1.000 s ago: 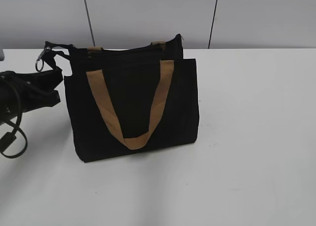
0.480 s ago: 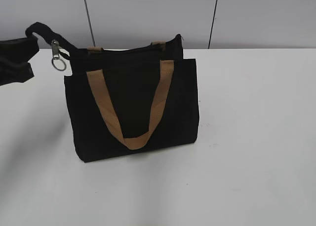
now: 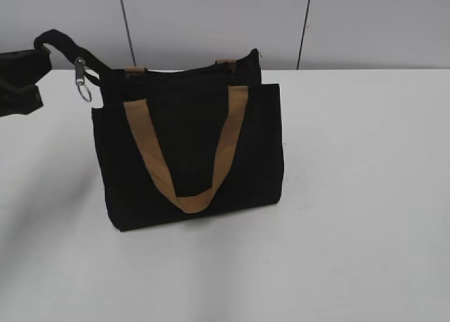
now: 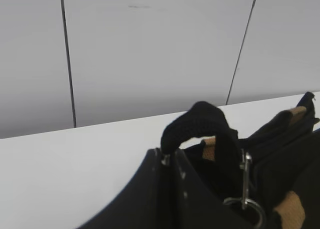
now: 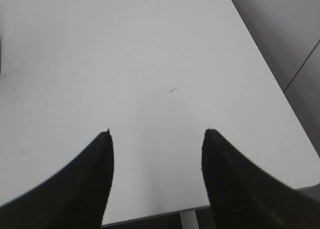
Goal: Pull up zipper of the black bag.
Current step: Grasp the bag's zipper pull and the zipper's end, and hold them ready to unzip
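Note:
The black bag (image 3: 190,153) stands upright on the white table (image 3: 351,195), its tan handle (image 3: 186,195) hanging down the front. The zipper (image 3: 179,72) is a dark line along its top edge. My left gripper (image 3: 42,55) is at the far left, above table height. It is shut on the black end of the zipper that runs from the bag's top left corner. In the left wrist view the jaws (image 4: 167,156) pinch that end (image 4: 200,121). My right gripper (image 5: 156,134) is open and empty over bare table, away from the bag.
The zipper's silver pull tab with a ring (image 3: 83,79) hangs from the zipper's end beside the bag's left corner, and also shows in the left wrist view (image 4: 246,181). A grey panelled wall (image 3: 211,20) stands behind the table. The table's edge (image 5: 150,216) lies just below my right gripper.
My left gripper has risen higher at the left, lifting the black zipper end and its pull tab up beside the bag. The bag has not moved.

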Robot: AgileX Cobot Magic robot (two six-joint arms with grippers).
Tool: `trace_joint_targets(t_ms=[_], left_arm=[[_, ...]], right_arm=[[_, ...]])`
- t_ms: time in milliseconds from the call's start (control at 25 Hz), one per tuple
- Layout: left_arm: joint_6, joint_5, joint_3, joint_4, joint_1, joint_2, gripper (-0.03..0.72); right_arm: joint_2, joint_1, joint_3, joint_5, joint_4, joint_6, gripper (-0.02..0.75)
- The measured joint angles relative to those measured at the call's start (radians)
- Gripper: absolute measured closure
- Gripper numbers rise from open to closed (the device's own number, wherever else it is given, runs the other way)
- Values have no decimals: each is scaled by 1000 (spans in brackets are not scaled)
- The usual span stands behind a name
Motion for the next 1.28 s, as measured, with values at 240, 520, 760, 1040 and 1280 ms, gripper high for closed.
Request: trace_joint_targets(t_ms=[240, 520, 760, 1040, 1280], left_arm=[[-2, 10, 0, 0, -1, -26, 675], [-3, 22, 0, 0, -15, -29, 675], [-3, 40, 0, 0, -21, -30, 675], [-3, 42, 0, 0, -21, -30, 675], [-3, 42, 0, 0, -21, -30, 675]], right_arm=[[0, 0, 0, 0, 16, 0, 296], [189, 0, -46, -154, 226, -301, 296], [486, 58, -99, -361, 568, -701, 296], [882, 230, -211, -434, 873, -1072, 296], [1157, 404, -338, -494, 1007, -1252, 296]])
